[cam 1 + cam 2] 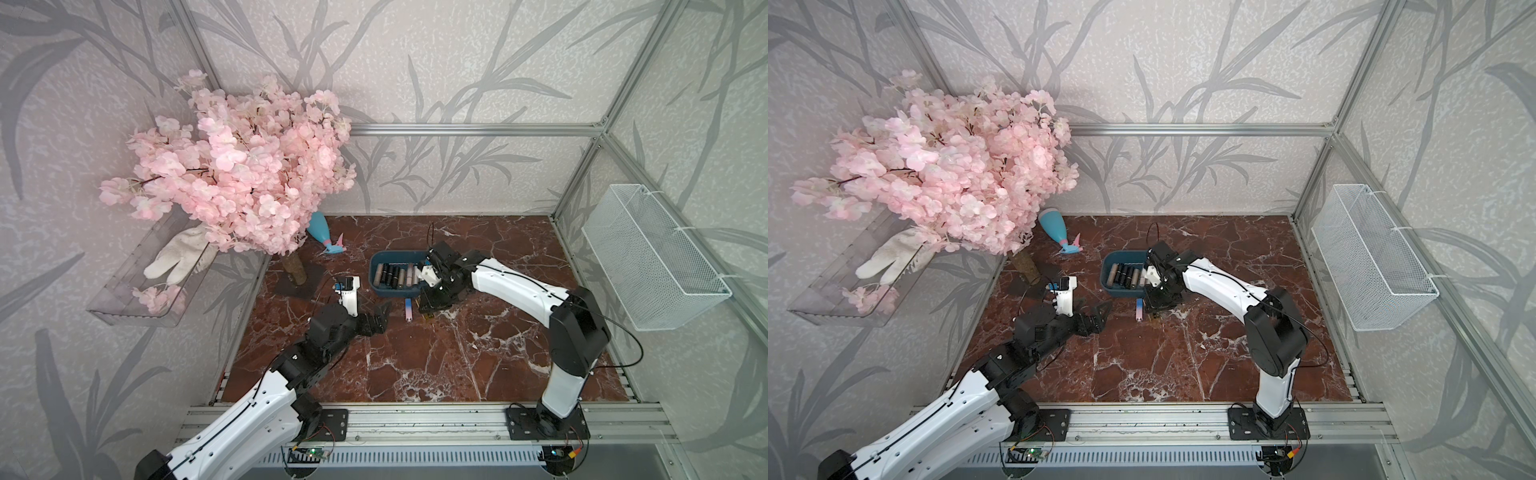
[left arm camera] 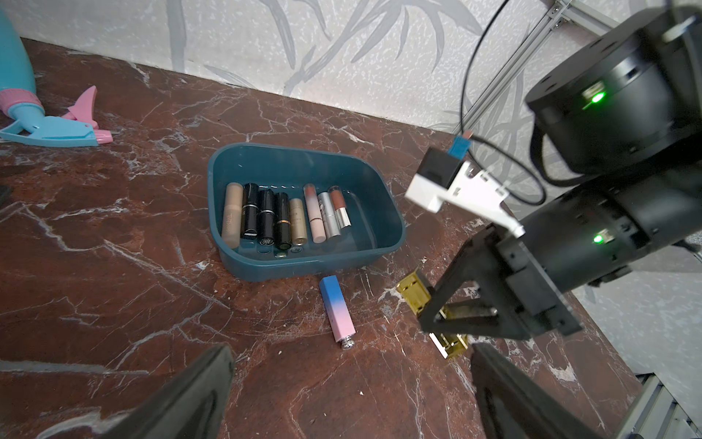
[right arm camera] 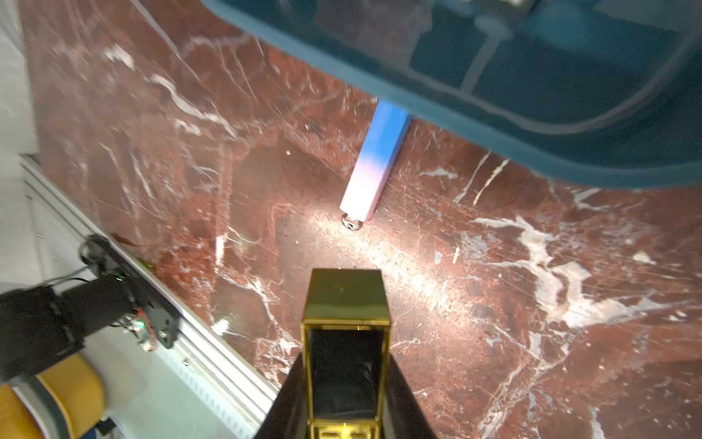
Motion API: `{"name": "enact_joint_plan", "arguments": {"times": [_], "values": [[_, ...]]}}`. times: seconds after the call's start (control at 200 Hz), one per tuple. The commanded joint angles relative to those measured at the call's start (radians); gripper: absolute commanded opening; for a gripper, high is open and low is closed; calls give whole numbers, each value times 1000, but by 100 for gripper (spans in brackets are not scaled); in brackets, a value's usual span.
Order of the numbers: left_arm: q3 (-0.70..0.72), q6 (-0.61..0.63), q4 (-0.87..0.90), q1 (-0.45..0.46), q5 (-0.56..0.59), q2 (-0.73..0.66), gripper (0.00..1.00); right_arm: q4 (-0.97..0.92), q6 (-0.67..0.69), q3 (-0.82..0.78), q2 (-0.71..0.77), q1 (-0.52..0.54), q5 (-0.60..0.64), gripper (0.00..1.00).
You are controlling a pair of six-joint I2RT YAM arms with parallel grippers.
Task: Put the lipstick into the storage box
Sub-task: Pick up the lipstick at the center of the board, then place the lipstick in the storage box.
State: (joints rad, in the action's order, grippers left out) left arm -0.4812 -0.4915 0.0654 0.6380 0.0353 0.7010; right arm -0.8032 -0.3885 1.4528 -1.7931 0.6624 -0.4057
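1. Right pincer [image 2: 437, 319]: narrow, clamped on one gold lipstick [image 2: 413, 292]. It is low over the marble table [image 2: 114, 228]; the two do not touch.
2. Left pincer [image 2: 351, 365]: spread wide and holding nothing, at 7 o'clock of the storage box [image 2: 296, 266] and apart from it.
3. Views compared:
   - Both top views hide the gold lipstick almost wholly beneath my right pincer [image 1: 432, 305].
   - The left wrist view shows both its ends jutting out past my fingers.
   - The right wrist view shows the gold lipstick [image 3: 345, 300] end-on between them, with the box a blur.
4. Gold lipstick, place and axis: at 5 o'clock of the storage box, outside its near wall and not in it. It is nearly level, and its long axis runs roughly as the neighbouring lipstick's does.
5. Blue-pink lipstick [image 2: 336, 309]: one, flat on the table at 6 o'clock of the box. Its long axis runs 12 to 6, with the blue end at 12 just beside the box wall and the silver knob at 6.
6. Row of lipsticks [image 2: 266, 216] in the box: eight, side by side, axes 12 to 6. They can be counted only in the left wrist view.
7. Tally: ten lipsticks, one box, two pincers.
8. Spray bottle [image 1: 321, 227]: one, lying at 10 o'clock of the box.
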Motion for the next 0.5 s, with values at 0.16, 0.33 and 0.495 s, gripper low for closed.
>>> {"name": "enact_joint_plan", "arguments": {"times": [0.16, 0.33, 0.495], "values": [[-5, -17, -22, -7, 19, -7, 100, 63, -143, 68, 58, -121, -163, 8], [4, -27, 0, -7, 28, -36, 100, -35, -139, 220, -20, -159, -88, 8], [12, -29, 27, -7, 44, -72, 100, -137, -117, 389, -136, -161, 19, 8]]}}
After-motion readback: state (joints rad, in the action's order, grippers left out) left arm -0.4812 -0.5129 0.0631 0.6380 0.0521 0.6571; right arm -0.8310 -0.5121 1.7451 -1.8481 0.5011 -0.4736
